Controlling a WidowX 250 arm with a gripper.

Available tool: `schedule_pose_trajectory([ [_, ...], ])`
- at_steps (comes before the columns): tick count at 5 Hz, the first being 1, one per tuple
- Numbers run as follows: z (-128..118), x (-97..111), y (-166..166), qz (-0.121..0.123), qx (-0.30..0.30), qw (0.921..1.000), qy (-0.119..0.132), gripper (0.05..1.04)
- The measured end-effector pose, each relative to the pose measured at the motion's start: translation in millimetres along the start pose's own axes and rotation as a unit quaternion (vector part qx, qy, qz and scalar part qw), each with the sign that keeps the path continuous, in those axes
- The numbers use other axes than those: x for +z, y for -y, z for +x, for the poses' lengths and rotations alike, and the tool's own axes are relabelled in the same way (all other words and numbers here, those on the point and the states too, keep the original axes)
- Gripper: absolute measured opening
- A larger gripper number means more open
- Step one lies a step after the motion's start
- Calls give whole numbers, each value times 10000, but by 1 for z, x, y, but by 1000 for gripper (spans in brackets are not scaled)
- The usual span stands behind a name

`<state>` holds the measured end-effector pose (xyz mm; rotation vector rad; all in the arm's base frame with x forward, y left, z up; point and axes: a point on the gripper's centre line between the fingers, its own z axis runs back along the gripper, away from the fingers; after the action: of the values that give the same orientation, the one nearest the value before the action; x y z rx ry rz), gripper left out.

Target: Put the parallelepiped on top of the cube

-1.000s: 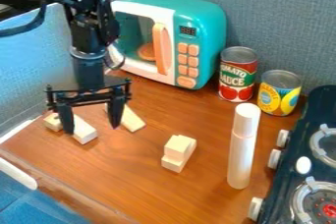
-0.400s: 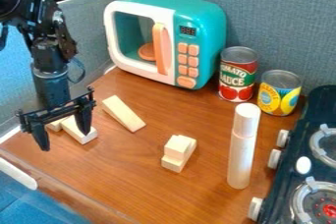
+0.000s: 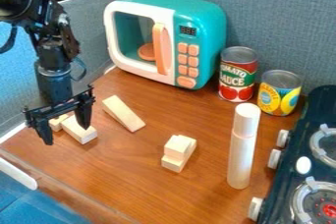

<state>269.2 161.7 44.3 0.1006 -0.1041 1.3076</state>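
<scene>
While its two fingers are spread apart, the black gripper [image 3: 66,132] is held over the left part of the wooden counter [image 3: 131,179], pointed down and slightly tilted, with nothing gripped between the tips. Behind it, partly covered by the fingers, a small cube-like block [image 3: 56,124] and an oblong block [image 3: 80,133] are seen close together; whether they are touching cannot be made out. A long pale block [image 3: 123,113] is laid at a slant on the counter, just to the right of the gripper and apart from the other pieces. Nearer the middle, an upper block [image 3: 177,144] is stacked on a lower block [image 3: 173,164], part of whose top is left uncovered at the near end. Which of these pieces is meant as the parallelepiped, and which as the cube, cannot be told for certain; all are made of the same pale, wood-coloured stuff. To the right of the stack, a white cylinder [image 3: 240,159] is stood upright, near the black toy stove [image 3: 322,102] by which the right side is occupied. At the back, a teal and white toy microwave [image 3: 207,26] is placed near the grey partition [image 3: 275,16], its door fitted with a peach handle [image 3: 159,48], and a round peach piece [image 3: 146,51] is seen inside through the door. Beside it, a red can [image 3: 238,73] and a yellow can [image 3: 279,93] are set upright, near each other.
</scene>
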Motion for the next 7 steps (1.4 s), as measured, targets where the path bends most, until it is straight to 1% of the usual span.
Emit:
schedule_pose_trajectory([
  [1, 10, -6, 13, -25, 121, 9999, 7, 1001],
  [2, 14, -14, 20, 6, 230, 9997, -28, 1001],
  [3, 17, -30, 25, 120, 325, 9993, -117, 1001],
  [4, 25, -39, 35, 135, 410, 9990, -109, 947],
  [5, 28, -40, 44, 91, 277, 9995, -82, 665],
  [6, 22, -41, 42, 107, 272, 9994, -160, 544],
  [7, 1, -29, 37, -15, -100, 9998, -189, 544],
])
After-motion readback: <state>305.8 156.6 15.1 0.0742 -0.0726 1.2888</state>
